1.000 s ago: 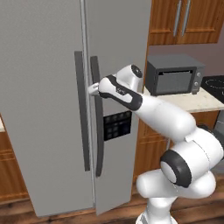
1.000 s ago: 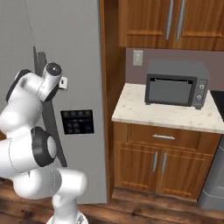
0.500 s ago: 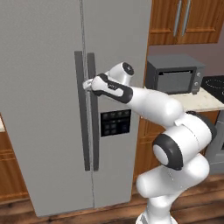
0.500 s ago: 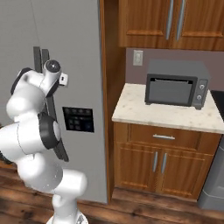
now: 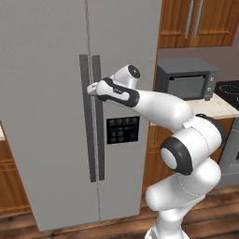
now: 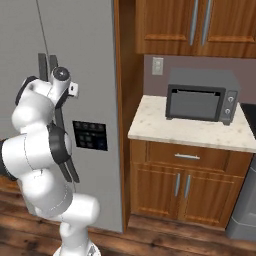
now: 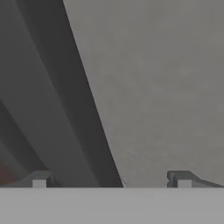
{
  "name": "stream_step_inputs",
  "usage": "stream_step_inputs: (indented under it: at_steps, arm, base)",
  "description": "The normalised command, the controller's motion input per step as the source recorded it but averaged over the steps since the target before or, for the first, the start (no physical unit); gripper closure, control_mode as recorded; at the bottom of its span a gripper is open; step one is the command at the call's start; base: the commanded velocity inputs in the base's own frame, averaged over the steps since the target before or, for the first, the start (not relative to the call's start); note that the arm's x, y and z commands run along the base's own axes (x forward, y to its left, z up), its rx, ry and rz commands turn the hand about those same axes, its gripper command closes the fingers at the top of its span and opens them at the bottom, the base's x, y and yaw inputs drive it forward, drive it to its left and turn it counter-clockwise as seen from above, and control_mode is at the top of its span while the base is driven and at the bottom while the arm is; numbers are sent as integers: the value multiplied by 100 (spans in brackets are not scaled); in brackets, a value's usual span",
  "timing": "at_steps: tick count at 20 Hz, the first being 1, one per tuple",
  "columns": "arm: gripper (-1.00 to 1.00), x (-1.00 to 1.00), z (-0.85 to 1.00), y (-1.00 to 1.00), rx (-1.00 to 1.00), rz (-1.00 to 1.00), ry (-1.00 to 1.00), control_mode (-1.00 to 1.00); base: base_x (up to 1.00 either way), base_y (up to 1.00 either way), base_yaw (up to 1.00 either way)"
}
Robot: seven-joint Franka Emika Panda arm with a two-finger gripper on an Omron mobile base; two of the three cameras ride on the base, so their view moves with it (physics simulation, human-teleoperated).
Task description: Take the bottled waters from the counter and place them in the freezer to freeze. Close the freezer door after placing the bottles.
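Note:
The freezer door [image 5: 42,116] is the right grey panel of the tall fridge and stands shut. Its long dark handle [image 5: 84,140] runs beside the twin handle of the left door. My gripper [image 5: 91,87] is open at the upper part of these two handles. In the hand view my gripper [image 7: 109,179] has a dark handle bar [image 7: 74,96] slanting down between its spread tips, with grey door panel [image 7: 157,87] behind; which of the two bars it is I cannot tell. The counter [image 6: 200,132] lies to the right. The bottled waters are out of view.
A dark grey microwave [image 6: 200,95] sits on the counter, also seen as the microwave [image 5: 186,79] behind my arm. The right door carries a black dispenser panel [image 5: 122,130]. Brown cabinets [image 6: 185,185] stand under the counter, over a wooden floor.
My arm has stretched leftward, keeping the gripper at the handles at the doors' seam. Its jaws have stayed open.

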Motion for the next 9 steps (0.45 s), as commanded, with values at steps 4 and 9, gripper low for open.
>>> stream_step_inputs:
  at_steps: [4, 9]
  arm:
    - [-100, 46, 0, 0, 0, 0, 3, -100]
    - [-100, 46, 0, 0, 0, 0, 4, -100]
  base:
    - [0, 0, 0]
    - [0, 0, 0]
